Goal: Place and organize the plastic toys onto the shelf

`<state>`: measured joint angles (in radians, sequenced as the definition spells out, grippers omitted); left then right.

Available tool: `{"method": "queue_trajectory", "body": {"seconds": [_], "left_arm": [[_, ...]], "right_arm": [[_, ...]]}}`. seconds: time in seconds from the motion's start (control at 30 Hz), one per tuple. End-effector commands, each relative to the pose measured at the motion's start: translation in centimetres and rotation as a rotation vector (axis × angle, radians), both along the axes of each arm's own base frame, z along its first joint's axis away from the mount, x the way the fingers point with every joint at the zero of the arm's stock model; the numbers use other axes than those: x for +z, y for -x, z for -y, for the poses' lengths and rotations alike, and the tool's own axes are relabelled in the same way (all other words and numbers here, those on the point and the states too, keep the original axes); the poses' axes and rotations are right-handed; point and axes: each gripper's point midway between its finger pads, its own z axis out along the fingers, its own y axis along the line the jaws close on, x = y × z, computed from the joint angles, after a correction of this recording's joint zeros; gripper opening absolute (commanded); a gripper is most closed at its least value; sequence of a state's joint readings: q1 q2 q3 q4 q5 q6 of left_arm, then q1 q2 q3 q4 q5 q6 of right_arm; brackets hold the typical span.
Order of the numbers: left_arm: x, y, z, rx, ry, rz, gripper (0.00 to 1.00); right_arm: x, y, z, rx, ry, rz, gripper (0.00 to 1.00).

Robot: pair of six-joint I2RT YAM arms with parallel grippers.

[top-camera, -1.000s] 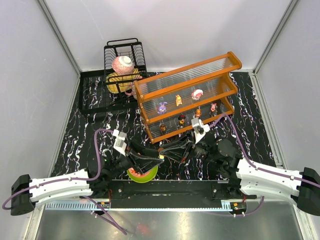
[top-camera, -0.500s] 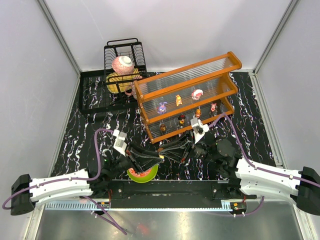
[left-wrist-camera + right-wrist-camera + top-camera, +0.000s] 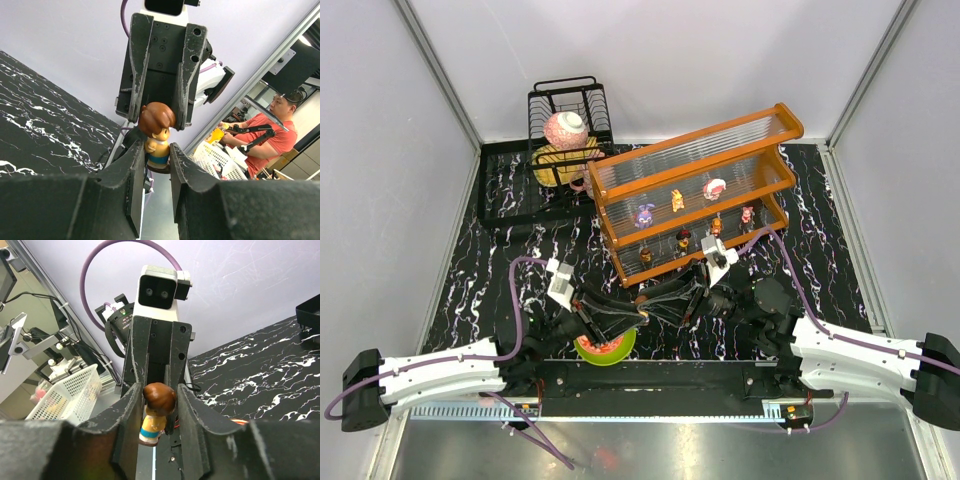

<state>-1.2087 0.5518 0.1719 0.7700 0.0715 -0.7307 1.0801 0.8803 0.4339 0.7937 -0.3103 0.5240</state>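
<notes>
The small brown-haired plastic figurine (image 3: 156,131) is smooth and glossy. The left gripper (image 3: 156,150) has matt black fingers (image 3: 120,185), rough and white-scuffed. At one o'clock, the orange-framed shelf (image 3: 692,150) carries clear ribbed plastic panels. At eleven o'clock, the black wire dish rack (image 3: 582,100) is metal. The black white-veined tabletop (image 3: 480,260) looks matt.

Figurine (image 3: 156,131) feet visible, shelf toys (image 3: 678,201) too tiny to identify, bowl (image 3: 623,351) half-covered

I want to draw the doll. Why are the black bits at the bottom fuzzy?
Left wrist view: the left claw sits close to the lens, so its fingers blur, while the brown-haired figurine is sharp; right wrist view: the right claw blurs likewise.
</notes>
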Motion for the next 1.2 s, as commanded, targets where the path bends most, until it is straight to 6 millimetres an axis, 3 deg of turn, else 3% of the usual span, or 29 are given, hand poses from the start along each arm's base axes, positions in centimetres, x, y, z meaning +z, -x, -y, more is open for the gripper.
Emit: {"method": "queue_trajectory", "body": {"seconds": [0.0,0.33,0.47,0.5,0.57,0.6,0.63,0.67,0.7,0.73,0.87,0.9,0.93,0.97,1.03,1.07,1.17], "left_arm": [[1.3,0.2,-0.2,-0.006,0.034,0.037,0.0],[0.7,0.1,-0.3,0.005,0.0,0.037,0.0],[0.1,-0.5,-0.3,0.038,-0.07,0.042,0.0],[-0.1,-0.6,-0.3,0.045,-0.087,0.043,0.0],[-0.7,-1.1,-0.5,0.078,-0.148,0.052,0.0],[-1.0,-1.3,-0.5,0.09,-0.172,0.052,0.0],[-0.5,-1.6,-0.7,0.11,-0.185,0.07,0.0],[-1.6,-2.2,-0.9,0.141,-0.242,0.056,0.0],[-1.1,-2.6,-1.2,0.167,-0.259,0.06,0.0],[-2.5,-3.0,-1.4,0.192,-0.335,0.063,0.0],[-3.1,-4.8,-2.6,0.298,-0.454,0.079,0.0],[-2.3,-5.0,-2.7,0.313,-0.447,0.087,0.0],[-3.2,-5.3,-3.0,0.328,-0.498,0.087,0.0],[-3.4,-5.5,-3.0,0.335,-0.516,0.087,0.0],[-3.5,-5.9,-3.2,0.359,-0.548,0.087,0.0],[-4.0,-6.1,-3.0,0.363,-0.574,0.084,0.0],[-4.5,-6.6,-3.0,0.385,-0.621,0.078,0.0]], "right_arm": [[3.4,0.4,0.4,0.006,-0.092,0.044,0.43],[3.6,-0.2,0.5,-0.027,-0.086,0.034,0.62],[4.0,-2.3,1.1,-0.146,-0.049,-0.044,0.64],[2.7,-3.3,1.3,-0.206,0.019,-0.102,0.64],[3.6,-4.1,1.6,-0.254,0.053,-0.13,0.65],[2.3,-4.7,1.8,-0.288,0.121,-0.161,0.65],[3.0,-5.2,2.1,-0.323,0.122,-0.172,0.65],[2.9,-5.6,2.3,-0.345,0.139,-0.185,0.65],[1.7,-6.2,2.5,-0.387,0.191,-0.22,0.65],[2.3,-6.6,2.8,-0.413,0.192,-0.234,0.65],[-0.3,-8.5,4.0,-0.556,0.32,-0.372,0.63],[-1.2,-8.9,3.8,-0.577,0.358,-0.395,0.63],[-0.4,-9.0,3.6,-0.581,0.359,-0.409,0.63],[-2.0,-9.2,3.3,-0.592,0.423,-0.44,0.63],[-1.7,-9.2,2.8,-0.587,0.444,-0.465,0.63],[-3.0,-9.2,2.3,-0.586,0.491,-0.489,0.63],[-3.6,-9.0,1.1,-0.573,0.537,-0.5,0.63]]}}
